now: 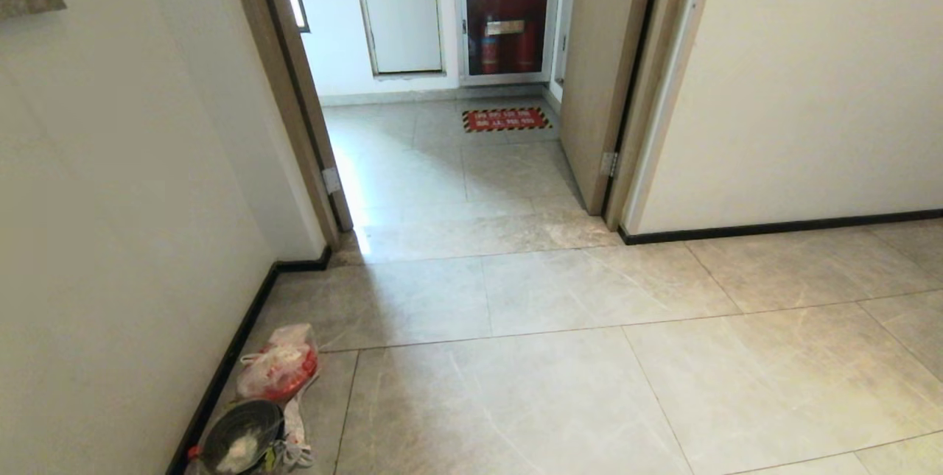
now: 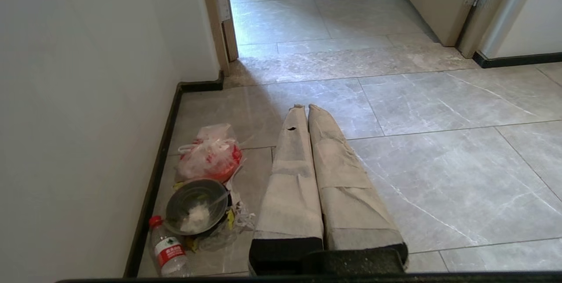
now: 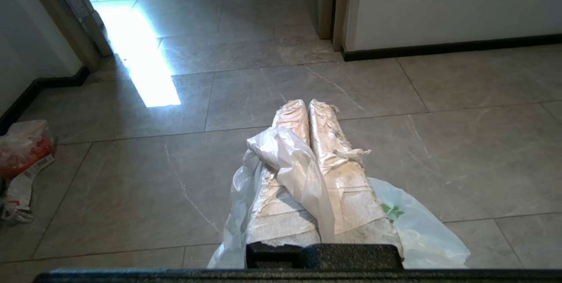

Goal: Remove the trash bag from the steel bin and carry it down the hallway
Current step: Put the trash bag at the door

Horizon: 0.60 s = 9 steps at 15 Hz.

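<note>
In the right wrist view my right gripper is shut on the trash bag, a thin white crinkled bag with a green print. A fold of it lies over one finger, and the rest hangs beneath the fingers above the grey marbled hallway floor. My left gripper is shut with its fingers pressed together and holds nothing. Neither gripper shows in the head view. The steel bin is out of view.
Against the left wall lie a clear bag with red contents, a black bowl and a water bottle. An open doorway lies ahead, with the door swung to its right and a red floor sign beyond.
</note>
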Available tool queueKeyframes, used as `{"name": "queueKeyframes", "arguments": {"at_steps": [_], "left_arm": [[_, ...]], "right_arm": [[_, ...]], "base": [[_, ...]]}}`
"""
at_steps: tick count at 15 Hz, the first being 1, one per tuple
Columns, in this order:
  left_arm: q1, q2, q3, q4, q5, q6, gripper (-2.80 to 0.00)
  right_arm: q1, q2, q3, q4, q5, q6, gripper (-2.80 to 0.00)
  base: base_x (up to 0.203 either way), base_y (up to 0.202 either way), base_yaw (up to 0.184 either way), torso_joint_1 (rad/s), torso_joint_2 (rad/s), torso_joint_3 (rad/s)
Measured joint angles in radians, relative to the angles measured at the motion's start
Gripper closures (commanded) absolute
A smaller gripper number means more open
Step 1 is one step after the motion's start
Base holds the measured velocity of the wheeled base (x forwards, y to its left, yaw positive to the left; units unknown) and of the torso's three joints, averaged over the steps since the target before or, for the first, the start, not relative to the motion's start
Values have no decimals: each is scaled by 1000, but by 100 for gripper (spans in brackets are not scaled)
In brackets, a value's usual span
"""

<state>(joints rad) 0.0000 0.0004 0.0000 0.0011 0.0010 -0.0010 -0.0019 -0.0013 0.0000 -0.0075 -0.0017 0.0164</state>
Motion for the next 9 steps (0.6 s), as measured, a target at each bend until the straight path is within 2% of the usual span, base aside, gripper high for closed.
{"name": "queueKeyframes", "arguments": {"at_steps": [2, 4, 9], "left_arm": [[0, 0, 0, -1, 0, 0, 0], [0, 0, 0, -1, 0, 0, 0], [0, 0, 0, -1, 0, 0, 0]], "right_arm": [[0, 0, 0, 0, 0, 0, 0], [1, 0, 0, 0, 0, 0, 0], [0, 0, 0, 0, 0, 0, 0]], "base": [[0, 0, 0, 0, 0, 0], [2, 24, -75, 5, 3, 0], [-1, 17, -162, 3, 1, 4]]}}
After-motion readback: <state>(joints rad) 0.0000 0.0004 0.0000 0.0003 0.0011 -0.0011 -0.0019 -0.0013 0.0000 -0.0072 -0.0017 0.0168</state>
